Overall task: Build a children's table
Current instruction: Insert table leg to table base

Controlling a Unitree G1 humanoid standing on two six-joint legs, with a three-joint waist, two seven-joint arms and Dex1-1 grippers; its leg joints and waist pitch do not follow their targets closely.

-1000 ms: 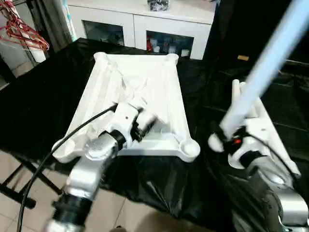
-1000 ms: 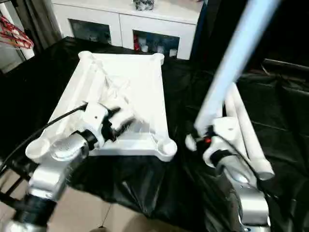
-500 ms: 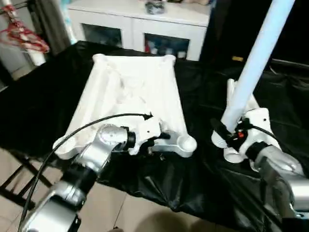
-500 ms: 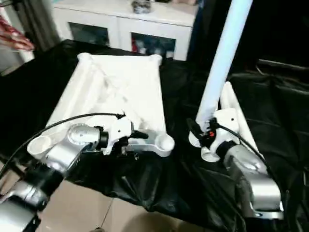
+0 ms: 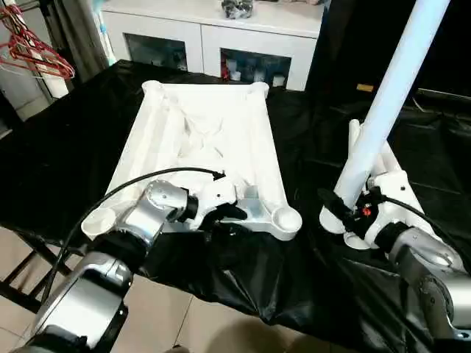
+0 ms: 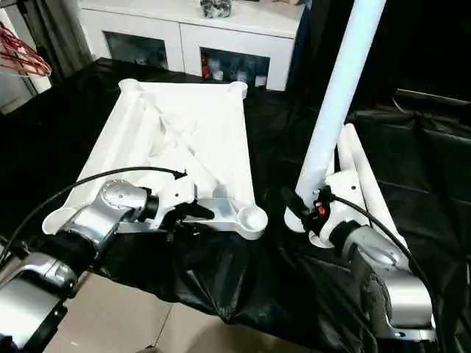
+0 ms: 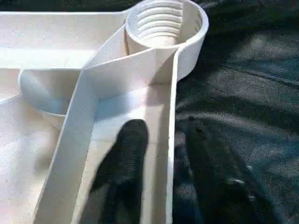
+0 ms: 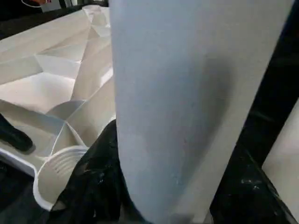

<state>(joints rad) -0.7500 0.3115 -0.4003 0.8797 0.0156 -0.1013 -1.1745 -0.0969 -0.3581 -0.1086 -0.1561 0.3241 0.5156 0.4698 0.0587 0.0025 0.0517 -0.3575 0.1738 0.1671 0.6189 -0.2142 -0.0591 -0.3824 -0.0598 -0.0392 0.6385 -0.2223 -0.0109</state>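
The children's table top (image 5: 199, 125) lies upside down on the black cloth, ribs up. My left gripper (image 5: 237, 214) is at its near edge beside the near right corner socket (image 5: 285, 218). One black finger (image 7: 125, 158) is inside the rim wall (image 7: 171, 154) and the other outside it. Narrow gaps show on both sides, so the gripper is open. My right gripper (image 5: 340, 209) is shut on the thick end of a white leg (image 5: 390, 88), held nearly upright just right of that socket. More legs (image 5: 394, 173) lie behind it on the cloth.
A white cabinet with glass doors (image 5: 213, 40) stands at the back. Red hangers (image 5: 37, 55) hang at the far left. The black cloth (image 5: 66, 147) drapes over the front edge, with tiled floor (image 5: 191, 323) below.
My left gripper has moved from above the ribs to the near rim, and its jaws have narrowed around the rim wall. The right arm has raised the leg more upright.
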